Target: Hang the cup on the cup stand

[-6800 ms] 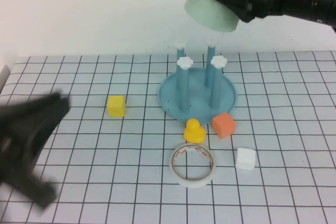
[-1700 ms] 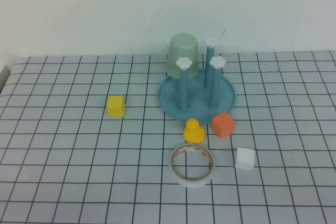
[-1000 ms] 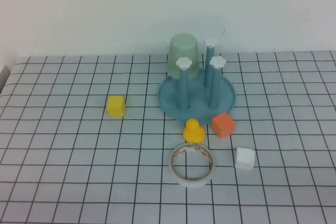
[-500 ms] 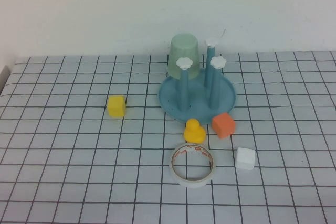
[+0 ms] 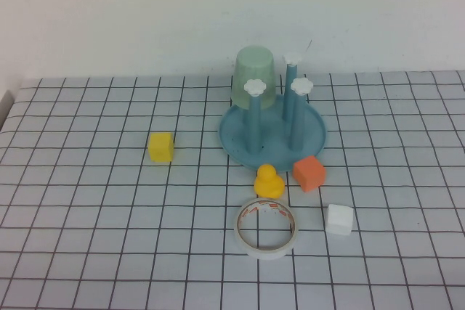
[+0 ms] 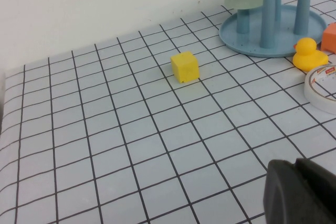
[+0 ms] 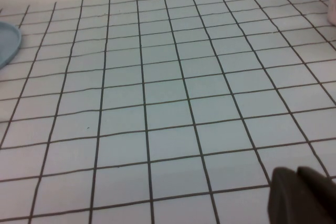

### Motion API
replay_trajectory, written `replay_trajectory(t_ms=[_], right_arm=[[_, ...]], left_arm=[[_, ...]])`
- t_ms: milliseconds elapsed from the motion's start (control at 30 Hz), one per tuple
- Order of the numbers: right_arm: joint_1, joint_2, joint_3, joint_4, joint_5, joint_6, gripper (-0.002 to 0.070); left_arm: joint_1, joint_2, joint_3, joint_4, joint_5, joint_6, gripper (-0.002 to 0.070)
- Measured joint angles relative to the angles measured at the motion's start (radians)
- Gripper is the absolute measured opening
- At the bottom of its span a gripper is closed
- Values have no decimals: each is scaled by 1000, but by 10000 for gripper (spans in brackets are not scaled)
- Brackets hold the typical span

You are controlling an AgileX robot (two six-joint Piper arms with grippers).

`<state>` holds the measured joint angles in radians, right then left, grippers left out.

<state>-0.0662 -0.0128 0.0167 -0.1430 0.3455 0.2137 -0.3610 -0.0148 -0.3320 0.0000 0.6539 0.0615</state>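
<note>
The smooth tapered cup (image 5: pixel 254 78) sat upside down on a back peg of the round blue cup stand (image 5: pixel 312 136). Left claw (image 6: pixel 302 192) and right claw (image 7: pixel 302 195) hung closed, empty, above the gridded bench (image 5: pixel 87 215).

Mint cup (image 5: pixel 254 76) hangs inverted on blue stand (image 5: pixel 273 132).

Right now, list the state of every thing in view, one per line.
cup: upside down over a rear peg of the cup stand
cup stand: upright on the table
tape roll: lying flat
duck: upright
left hand: shut, empty, well above the table
right hand: shut, empty, well above the table
</note>
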Motion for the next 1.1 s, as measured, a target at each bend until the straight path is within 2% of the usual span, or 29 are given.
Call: replay_trajectory(t_ms=[500,600,767,867,967,1100], right_arm=[[0,0,0,0,0,2,-1],[0,0,0,0,0,2,-1],[0,0,0,0,0,4,-1],[0,0,0,0,0,4,-1],[0,0,0,0,1,4,-1],[0,0,0,0,1,4,-1]], left_arm=[[14,0,25,0,-46,3,-2],[81,0,97,0,-146,28,-1],[271,0,238,-55,-380,37,-1],[363,0,297,-84,-440,37,-1],[399,0,341,-80,-458,37,-1],[404,0,352,-50,-450,45,-1]])
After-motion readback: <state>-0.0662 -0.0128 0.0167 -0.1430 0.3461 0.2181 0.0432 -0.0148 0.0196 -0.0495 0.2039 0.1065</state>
